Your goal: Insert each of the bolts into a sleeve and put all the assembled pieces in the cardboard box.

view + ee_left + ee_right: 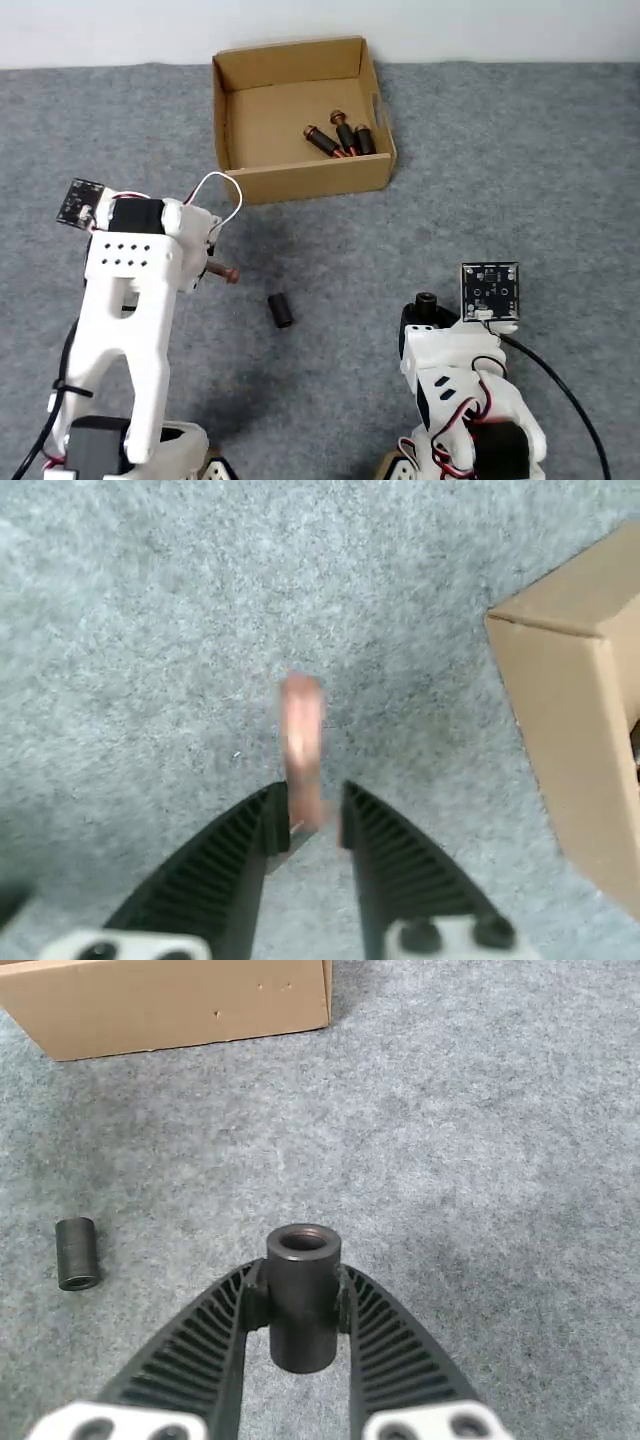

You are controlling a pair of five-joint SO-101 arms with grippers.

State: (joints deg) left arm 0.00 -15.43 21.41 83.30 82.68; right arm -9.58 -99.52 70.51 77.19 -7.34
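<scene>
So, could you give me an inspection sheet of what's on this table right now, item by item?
Surface: grey felt-like mat, flat.
Job's things: cardboard box open, with three assembled pieces inside; one loose sleeve lying on the mat between the arms.
Clutter: nothing seen.
Hands: left hand opening around a copper bolt; right hand shut on a second sleeve, bore facing up.
Cables: white wire looped on the left arm; black cable trailing from the right arm.
Surroundings: pale wall behind the mat.
</scene>
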